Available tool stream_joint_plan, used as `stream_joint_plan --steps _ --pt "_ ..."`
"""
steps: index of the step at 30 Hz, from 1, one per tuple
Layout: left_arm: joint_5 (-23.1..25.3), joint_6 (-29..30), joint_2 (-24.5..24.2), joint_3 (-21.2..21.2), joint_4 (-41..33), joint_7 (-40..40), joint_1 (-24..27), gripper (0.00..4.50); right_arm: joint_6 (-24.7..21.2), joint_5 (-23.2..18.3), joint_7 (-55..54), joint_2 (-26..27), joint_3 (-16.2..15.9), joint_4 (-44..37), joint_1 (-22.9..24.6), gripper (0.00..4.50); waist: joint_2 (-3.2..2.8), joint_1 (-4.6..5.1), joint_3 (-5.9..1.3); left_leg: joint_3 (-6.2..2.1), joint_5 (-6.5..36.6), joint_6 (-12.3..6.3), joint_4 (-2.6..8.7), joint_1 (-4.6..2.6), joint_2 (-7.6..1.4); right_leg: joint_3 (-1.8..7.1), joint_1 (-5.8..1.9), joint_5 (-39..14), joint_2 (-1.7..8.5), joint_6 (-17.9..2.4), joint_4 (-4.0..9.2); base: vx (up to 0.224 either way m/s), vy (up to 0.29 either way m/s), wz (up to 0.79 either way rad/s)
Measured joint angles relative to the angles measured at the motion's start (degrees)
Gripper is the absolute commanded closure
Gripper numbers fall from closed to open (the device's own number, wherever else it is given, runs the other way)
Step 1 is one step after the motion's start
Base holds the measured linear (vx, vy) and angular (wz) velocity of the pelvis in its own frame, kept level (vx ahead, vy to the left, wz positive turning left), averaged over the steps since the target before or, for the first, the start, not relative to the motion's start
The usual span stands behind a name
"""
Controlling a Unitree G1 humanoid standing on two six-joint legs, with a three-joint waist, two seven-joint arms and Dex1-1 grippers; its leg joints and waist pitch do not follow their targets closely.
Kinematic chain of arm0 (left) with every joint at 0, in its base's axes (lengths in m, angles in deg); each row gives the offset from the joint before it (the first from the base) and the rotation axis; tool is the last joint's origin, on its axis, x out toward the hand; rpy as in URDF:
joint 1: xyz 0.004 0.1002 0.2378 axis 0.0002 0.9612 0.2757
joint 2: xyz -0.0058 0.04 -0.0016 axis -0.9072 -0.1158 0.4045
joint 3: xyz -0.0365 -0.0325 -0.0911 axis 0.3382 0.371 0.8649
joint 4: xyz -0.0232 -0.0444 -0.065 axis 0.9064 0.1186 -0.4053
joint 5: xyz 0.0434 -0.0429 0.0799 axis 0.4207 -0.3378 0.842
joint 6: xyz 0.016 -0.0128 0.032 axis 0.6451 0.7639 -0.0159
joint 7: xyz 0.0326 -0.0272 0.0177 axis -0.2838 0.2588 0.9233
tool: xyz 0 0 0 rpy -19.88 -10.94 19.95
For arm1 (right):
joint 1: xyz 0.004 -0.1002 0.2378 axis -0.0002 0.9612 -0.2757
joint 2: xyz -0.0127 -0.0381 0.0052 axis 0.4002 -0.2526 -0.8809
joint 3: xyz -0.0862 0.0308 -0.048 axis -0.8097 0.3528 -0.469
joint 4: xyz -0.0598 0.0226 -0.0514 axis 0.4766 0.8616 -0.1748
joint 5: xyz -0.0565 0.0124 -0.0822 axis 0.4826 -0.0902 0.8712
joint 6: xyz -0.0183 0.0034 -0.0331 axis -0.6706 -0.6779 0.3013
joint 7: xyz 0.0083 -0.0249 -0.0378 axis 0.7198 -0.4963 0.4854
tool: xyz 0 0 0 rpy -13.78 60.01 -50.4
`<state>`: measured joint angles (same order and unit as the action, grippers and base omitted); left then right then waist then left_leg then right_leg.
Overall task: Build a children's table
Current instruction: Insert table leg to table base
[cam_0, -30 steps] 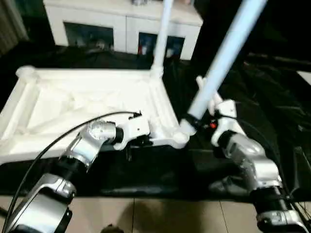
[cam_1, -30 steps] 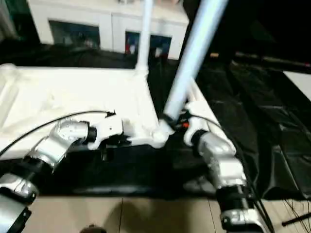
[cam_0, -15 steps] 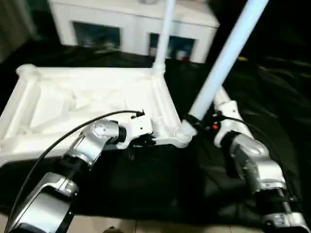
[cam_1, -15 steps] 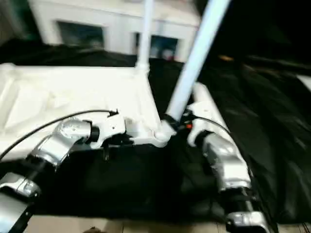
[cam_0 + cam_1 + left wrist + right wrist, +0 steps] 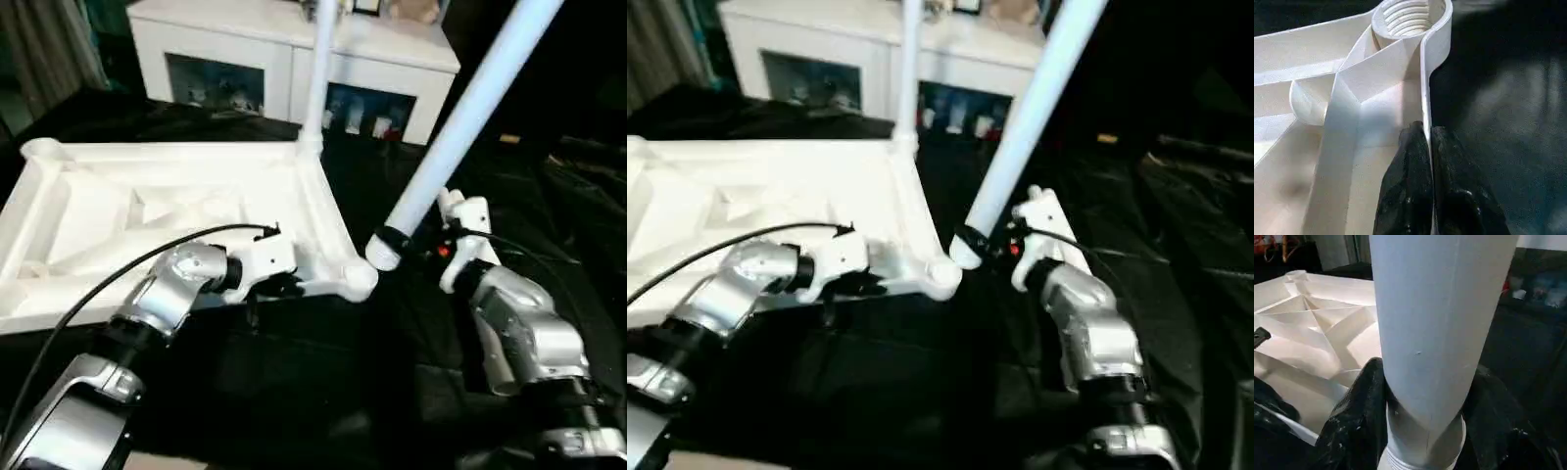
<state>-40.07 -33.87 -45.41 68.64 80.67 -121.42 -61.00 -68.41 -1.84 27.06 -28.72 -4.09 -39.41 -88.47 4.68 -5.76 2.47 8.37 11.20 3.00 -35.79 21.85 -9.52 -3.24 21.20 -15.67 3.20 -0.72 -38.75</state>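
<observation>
The white tabletop (image 5: 147, 211) lies upside down, ribbed underside up. One leg (image 5: 318, 78) stands upright in its far right corner socket. My left gripper (image 5: 284, 286) is shut on the near rim wall (image 5: 1425, 98), just short of the threaded near right socket (image 5: 1408, 14). My right gripper (image 5: 397, 240) is shut on a second leg (image 5: 460, 117), with black fingers (image 5: 1359, 416) on either side of it. This leg leans up to the right. Its threaded lower end (image 5: 384, 257) hangs just above and to the right of the near right socket (image 5: 361, 282), apart from it.
A white cabinet (image 5: 294, 44) with glass doors stands behind the tabletop. Black sheeting (image 5: 558, 196) covers the floor around and to the right. A black cable (image 5: 118, 279) runs along my left forearm.
The camera has tilted, shifting the whole picture. The held leg's lower end sits slightly further right of the near right socket. My left gripper keeps its hold on the rim.
</observation>
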Motion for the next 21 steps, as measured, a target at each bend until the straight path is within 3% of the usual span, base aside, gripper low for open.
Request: stream_joint_plan --steps 4,12,21 --pt "-0.1 -0.6 -0.4 -0.3 -0.1 -1.6 0.5 4.5 -1.9 -1.6 2.8 -1.0 0.7 -1.9 0.1 2.65 -0.01 -0.08 0.12 1.33 -0.1 0.1 0.18 -0.59 -0.52 -0.01 -0.51 0.4 0.3 -0.1 0.36 -0.026 0.014 0.03" --pt "-0.5 0.1 -0.7 -1.2 -1.7 -3.9 0.5 4.5 -9.1 -3.8 9.0 -3.7 -3.1 -3.6 0.9 2.65 0.05 -0.88 0.14 1.52 -0.3 0.03 0.44 -0.48 -0.58 -0.01 -0.34 0.8 0.32 0.0 0.79 0.0 0.0 0.0" --pt "0.1 2.5 0.2 -1.9 -3.1 -4.5 0.2 4.5 -10.0 -2.8 10.5 -3.5 -5.0 0.3 -1.8 2.65 0.53 -1.31 0.36 1.61 -0.4 -0.09 0.59 -0.43 -0.58 -0.01 -0.28 0.8 0.33 0.0 0.91 0.0 0.0 0.0"
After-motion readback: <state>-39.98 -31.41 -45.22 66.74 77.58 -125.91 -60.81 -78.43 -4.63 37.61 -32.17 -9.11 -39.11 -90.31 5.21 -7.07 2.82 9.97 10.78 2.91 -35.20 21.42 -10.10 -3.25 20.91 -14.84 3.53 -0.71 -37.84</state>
